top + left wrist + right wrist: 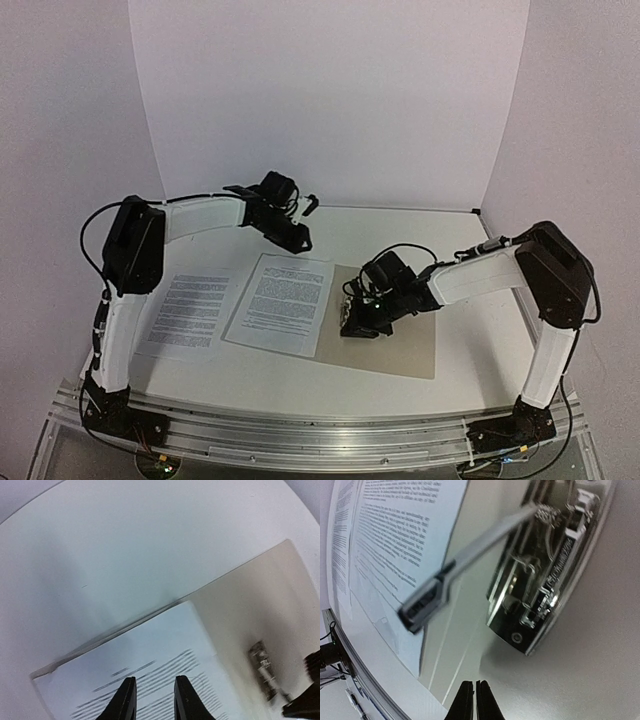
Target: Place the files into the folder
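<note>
The beige folder (400,345) lies open on the table, with a metal clip (350,305) at its spine. One printed file (283,303) lies on the folder's left half. A second file (188,312) lies on the table to the left. My left gripper (292,236) is open and empty, raised above the table behind the first file. In the left wrist view it (155,680) hangs over that file (150,650). My right gripper (356,322) is shut and empty, right at the clip. In the right wrist view it (474,683) is just above the folder (560,680), near the clip (545,580), whose lever (470,555) stands raised.
White walls enclose the table at the back and both sides. The aluminium rail (320,435) with the arm bases runs along the near edge. The right arm's elbow (550,265) stands over the right side of the table.
</note>
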Controlling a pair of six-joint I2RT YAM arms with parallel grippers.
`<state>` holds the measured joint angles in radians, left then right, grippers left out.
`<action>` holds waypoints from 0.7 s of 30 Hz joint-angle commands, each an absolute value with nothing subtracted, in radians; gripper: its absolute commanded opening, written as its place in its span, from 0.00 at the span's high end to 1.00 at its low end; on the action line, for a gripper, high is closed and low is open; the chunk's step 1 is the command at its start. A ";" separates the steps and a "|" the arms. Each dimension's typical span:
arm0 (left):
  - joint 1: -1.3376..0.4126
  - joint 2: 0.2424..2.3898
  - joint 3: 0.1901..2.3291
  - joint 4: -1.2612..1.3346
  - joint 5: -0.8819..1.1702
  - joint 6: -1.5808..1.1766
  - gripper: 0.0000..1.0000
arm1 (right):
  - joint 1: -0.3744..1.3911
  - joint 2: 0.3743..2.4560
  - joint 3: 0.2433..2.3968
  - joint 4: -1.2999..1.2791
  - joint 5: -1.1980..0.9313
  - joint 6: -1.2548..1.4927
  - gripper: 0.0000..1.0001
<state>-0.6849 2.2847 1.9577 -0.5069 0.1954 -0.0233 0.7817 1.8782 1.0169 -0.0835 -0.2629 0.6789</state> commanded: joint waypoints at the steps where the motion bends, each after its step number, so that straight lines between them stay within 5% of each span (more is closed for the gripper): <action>1: -0.580 2.095 1.750 -0.561 0.176 0.094 0.72 | 0.774 1.908 1.132 0.060 -0.270 0.689 0.94; 13: -0.503 1.793 1.379 -0.674 0.309 0.332 0.62 | 0.543 2.010 1.405 0.006 -0.088 0.664 0.90; 16: -0.503 1.749 1.309 -0.676 0.338 0.378 0.62 | 0.507 2.033 1.477 -0.045 -0.168 0.624 0.92; 21: -0.503 1.701 1.228 -0.691 0.413 0.475 0.61 | 0.560 1.890 1.307 -0.051 -0.325 0.550 0.90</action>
